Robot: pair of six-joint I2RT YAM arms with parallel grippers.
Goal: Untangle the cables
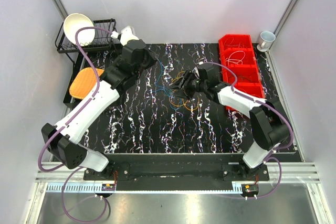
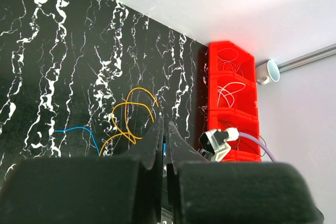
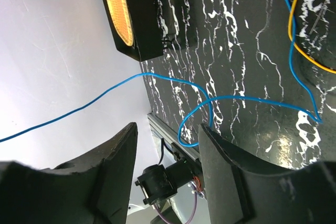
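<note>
One black marbled mat, white walls

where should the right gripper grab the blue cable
On the low bend of the blue cable lying across the gap of the open right gripper, coming straight on along the wrist's line. There the strand crosses between the fingers and stands apart from the orange cable, so closing probably catches blue alone.
</note>
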